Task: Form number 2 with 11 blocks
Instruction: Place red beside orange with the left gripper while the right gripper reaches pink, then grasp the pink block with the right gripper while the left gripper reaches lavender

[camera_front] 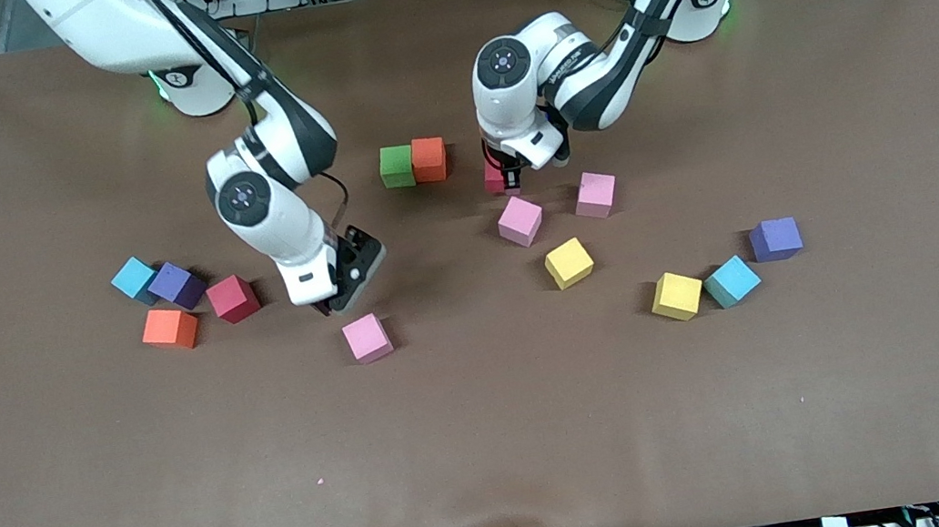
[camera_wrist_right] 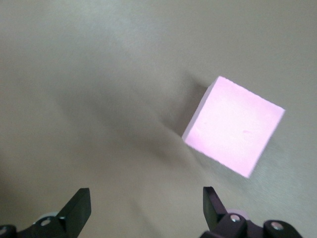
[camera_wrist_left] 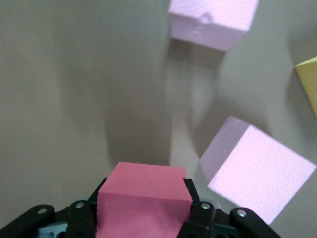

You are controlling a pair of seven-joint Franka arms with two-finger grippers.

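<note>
A green block [camera_front: 396, 166] and an orange block [camera_front: 429, 159] stand edge to edge mid-table; no full digit 2 shows. My left gripper [camera_front: 507, 183] is shut on a red block [camera_front: 494, 179], low over the table, a gap away from the orange block toward the left arm's end. In the left wrist view the red block [camera_wrist_left: 143, 203] sits between the fingers of the left gripper [camera_wrist_left: 144, 188]. My right gripper [camera_front: 337, 300] is open and empty just above a pink block [camera_front: 367, 338]. That pink block [camera_wrist_right: 233, 126] lies ahead of the open right gripper [camera_wrist_right: 146, 208].
Two pink blocks [camera_front: 520, 220] [camera_front: 595, 194], two yellow [camera_front: 569, 263] [camera_front: 677, 296], a light blue [camera_front: 731, 281] and a purple [camera_front: 776, 239] lie toward the left arm's end. Light blue [camera_front: 134, 279], purple [camera_front: 177, 285], red [camera_front: 233, 299] and orange [camera_front: 170, 328] blocks lie toward the right arm's end.
</note>
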